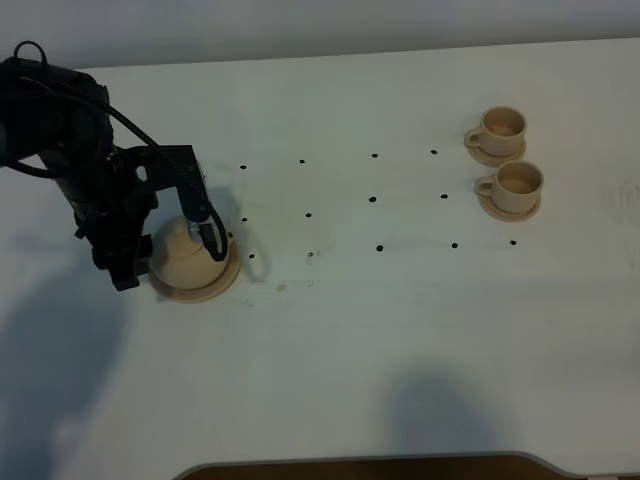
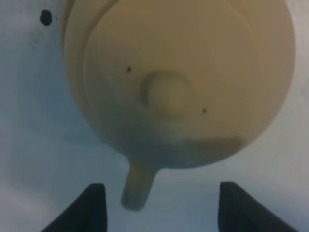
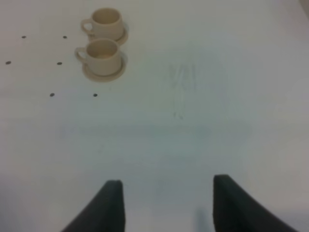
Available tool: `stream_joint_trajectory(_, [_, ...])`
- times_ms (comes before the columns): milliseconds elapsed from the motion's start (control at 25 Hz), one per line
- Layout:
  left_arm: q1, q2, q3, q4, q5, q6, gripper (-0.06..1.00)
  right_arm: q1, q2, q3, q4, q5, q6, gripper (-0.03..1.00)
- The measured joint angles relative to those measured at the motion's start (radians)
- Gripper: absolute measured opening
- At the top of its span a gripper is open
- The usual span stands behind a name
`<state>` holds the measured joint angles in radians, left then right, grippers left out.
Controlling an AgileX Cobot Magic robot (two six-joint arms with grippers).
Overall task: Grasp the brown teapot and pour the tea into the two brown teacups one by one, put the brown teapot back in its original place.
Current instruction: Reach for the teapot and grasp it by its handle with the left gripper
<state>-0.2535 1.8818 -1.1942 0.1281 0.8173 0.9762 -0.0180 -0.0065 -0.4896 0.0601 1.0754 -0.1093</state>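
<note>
Teapot (image 1: 185, 262) sits far left on the tabletop (image 1: 340, 340), upright on its wide saucer (image 1: 205, 293), lid on. Left claw (image 1: 165, 248) straddles it; only the left wrist view shows the fingers (image 2: 91, 205) spread wide, clear of the clay, gripping nothing. Black dots (image 1: 372, 199) mark the middle. Far right, one brown teacup (image 1: 518, 182) stands on a small saucer (image 1: 510, 212), its twin (image 1: 503, 126) just behind. Right claw (image 3: 166, 203), out of the high camera's sight, hangs partly open and empty over tabletop.

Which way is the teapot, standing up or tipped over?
Standing up. The teapot sits flat on its saucer, and the left wrist view looks straight down on its lid knob.
</note>
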Motion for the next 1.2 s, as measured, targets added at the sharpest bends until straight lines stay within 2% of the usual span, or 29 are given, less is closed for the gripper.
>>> stream_joint_trajectory(280, [0.001, 0.027, 0.000, -0.011, 0.021, 0.001, 0.53, 0.000, 0.000, 0.000, 0.000, 0.000, 0.000, 0.41])
stream_joint_trajectory(480, [0.001, 0.027, 0.000, -0.021, 0.093, -0.029, 0.53, 0.000, 0.000, 0.000, 0.000, 0.000, 0.000, 0.41])
stream_joint_trajectory(840, [0.001, 0.027, 0.000, -0.063, 0.202, -0.156, 0.53, 0.000, 0.000, 0.000, 0.000, 0.000, 0.000, 0.41])
stream_joint_trajectory(1200, [0.001, 0.027, 0.000, -0.068, 0.258, -0.320, 0.53, 0.000, 0.000, 0.000, 0.000, 0.000, 0.000, 0.41])
